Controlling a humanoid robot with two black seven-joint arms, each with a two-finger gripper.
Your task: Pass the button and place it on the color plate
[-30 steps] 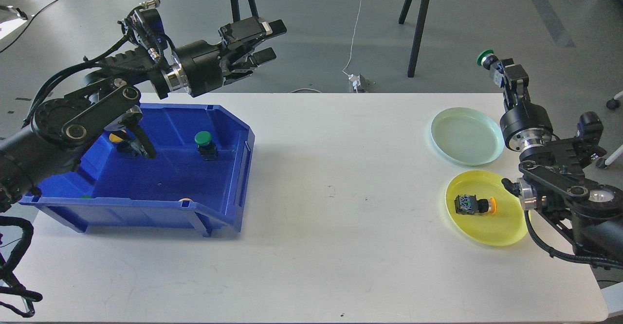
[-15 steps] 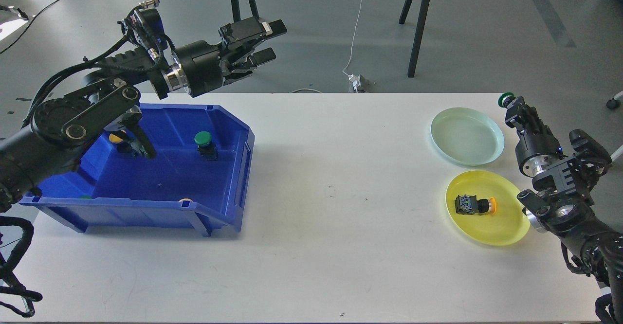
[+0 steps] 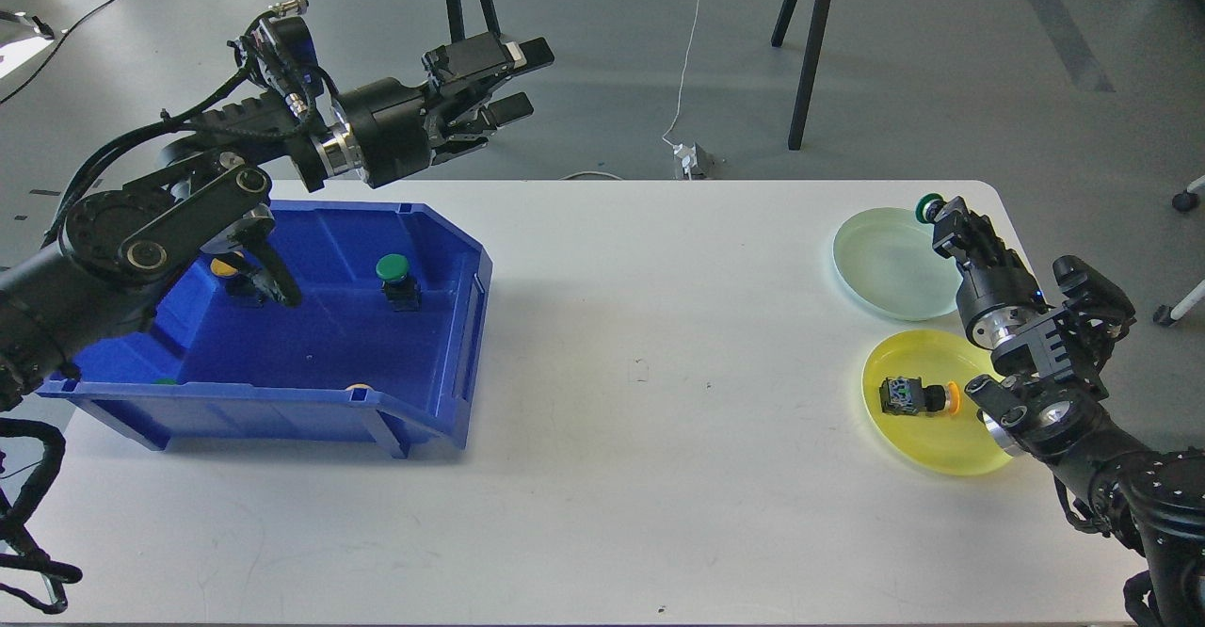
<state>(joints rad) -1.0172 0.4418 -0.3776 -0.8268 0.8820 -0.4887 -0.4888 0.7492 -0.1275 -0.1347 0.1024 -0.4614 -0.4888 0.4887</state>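
My right gripper is shut on a green button and holds it over the far right rim of the pale green plate. The yellow plate in front of it holds an orange button lying on its side. My left gripper is open and empty, held high beyond the table's far edge, above the blue bin. In the bin stand a green button and a yellow button, with more caps showing at its front wall.
The white table spans the view. Tripod legs and cables stand on the floor beyond its far edge. My right arm hangs over the yellow plate's right side.
My right gripper has come down and moved left with the green button, from high beyond the table's right corner to the pale green plate's rim. The left arm has not moved.
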